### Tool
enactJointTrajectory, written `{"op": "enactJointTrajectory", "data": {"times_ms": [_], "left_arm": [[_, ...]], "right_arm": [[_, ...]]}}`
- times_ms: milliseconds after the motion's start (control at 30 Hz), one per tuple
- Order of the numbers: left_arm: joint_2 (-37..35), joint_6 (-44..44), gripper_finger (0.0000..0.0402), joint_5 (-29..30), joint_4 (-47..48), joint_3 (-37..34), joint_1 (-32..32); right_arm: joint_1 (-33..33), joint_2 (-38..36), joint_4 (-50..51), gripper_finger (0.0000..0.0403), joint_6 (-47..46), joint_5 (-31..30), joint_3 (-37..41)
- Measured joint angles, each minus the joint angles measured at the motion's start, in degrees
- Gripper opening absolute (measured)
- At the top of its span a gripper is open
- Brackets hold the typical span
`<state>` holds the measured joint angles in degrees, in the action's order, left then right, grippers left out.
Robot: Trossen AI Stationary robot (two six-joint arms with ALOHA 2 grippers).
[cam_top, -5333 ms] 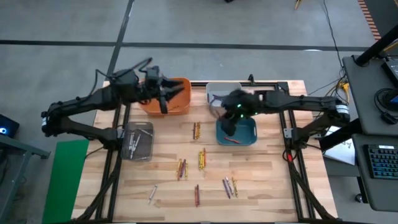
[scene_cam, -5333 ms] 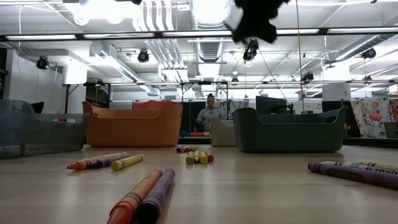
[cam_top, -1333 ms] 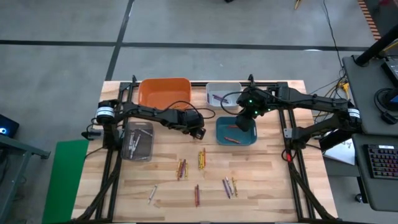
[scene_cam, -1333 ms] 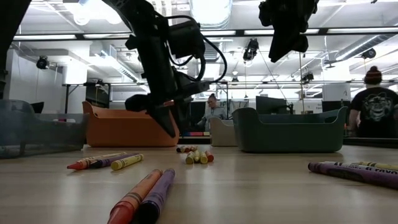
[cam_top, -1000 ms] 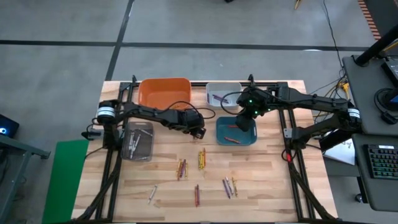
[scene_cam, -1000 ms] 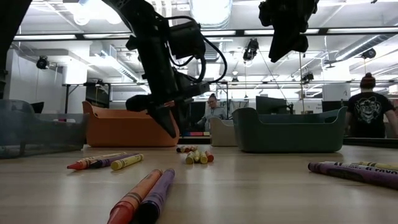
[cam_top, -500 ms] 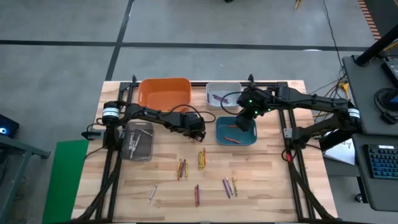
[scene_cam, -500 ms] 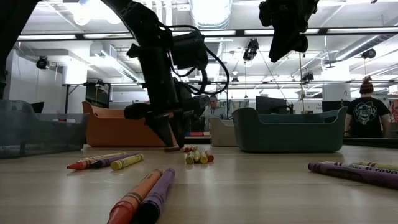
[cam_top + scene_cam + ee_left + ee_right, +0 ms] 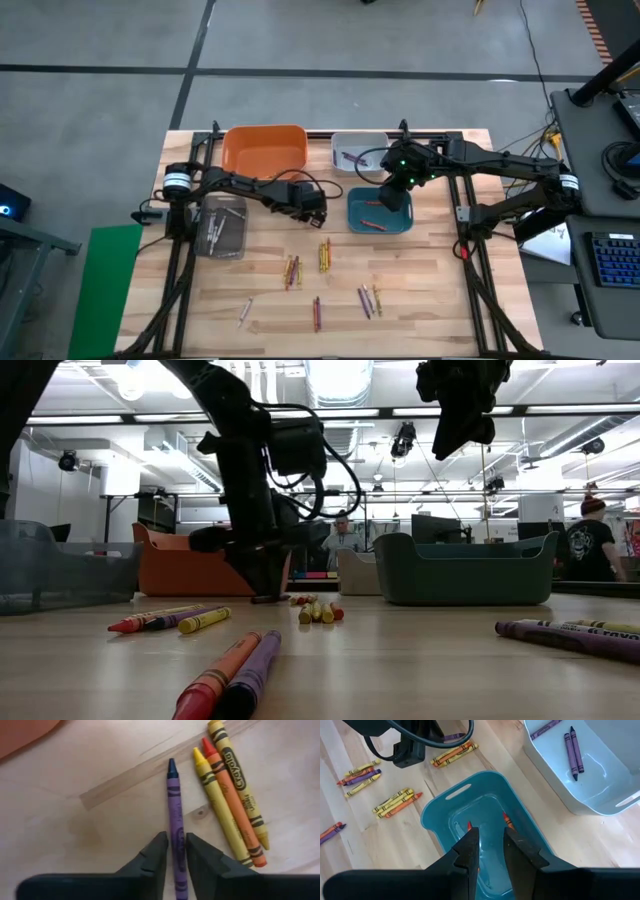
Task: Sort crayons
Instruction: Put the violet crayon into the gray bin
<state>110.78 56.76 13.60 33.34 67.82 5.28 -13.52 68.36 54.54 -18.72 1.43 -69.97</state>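
A purple crayon (image 9: 174, 810) lies flat on the wooden table, next to two yellow crayons and an orange one (image 9: 220, 820). My left gripper (image 9: 176, 857) is down at the table's middle (image 9: 313, 208), by the orange bin (image 9: 265, 150), and is closing on the purple crayon. My right gripper (image 9: 491, 852) hangs open and holds nothing. It is above the teal bin (image 9: 352, 225), which has red and orange crayons in it. More crayons lie in small groups nearer the front edge (image 9: 324, 255) (image 9: 291, 270) (image 9: 368, 300). My left gripper has the purple crayon between its two fingers, one on each long side, toward its blunt end (image 9: 176, 845). The fingers come steeply from above and straddle the crayon. The crayon lies flat on the table, and its tip (image 9: 171, 767) points away from the fingers.
A white bin (image 9: 600, 795) with purple crayons (image 9: 572, 750) stands at the far edge, beside the teal one. A grey bin (image 9: 222, 228) sits at the left. Single crayons lie near the front edge (image 9: 316, 313) (image 9: 245, 312). People show in the room beyond the table.
My left gripper has sunk from high above the table down onto it, beside the group of crayons in the middle. The crayons have stayed where they were.
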Motion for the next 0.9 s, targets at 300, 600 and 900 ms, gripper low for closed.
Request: {"op": "enactJointTrajectory", "data": {"times_ms": [300, 600, 900], "left_arm": [[-0.6, 0.9, 0.0004, -0.3, 1.1, -0.9, -0.5], [-13.0, -5.9, 0.0001, -1.6, 8.2, 1.0, -2.8], [-31.5, -25.1, 0.0, -1.1, -5.6, 1.9, -2.7]], "right_arm": [[0.0, 0.0, 0.0, 0.0079, 0.1, 0.0, 0.0], [0.0, -2.1, -2.9, 0.0079, 1.4, 0.0, 0.0], [0.3, -4.7, -19.2, 0.0079, 3.0, 0.6, 0.0]]}}
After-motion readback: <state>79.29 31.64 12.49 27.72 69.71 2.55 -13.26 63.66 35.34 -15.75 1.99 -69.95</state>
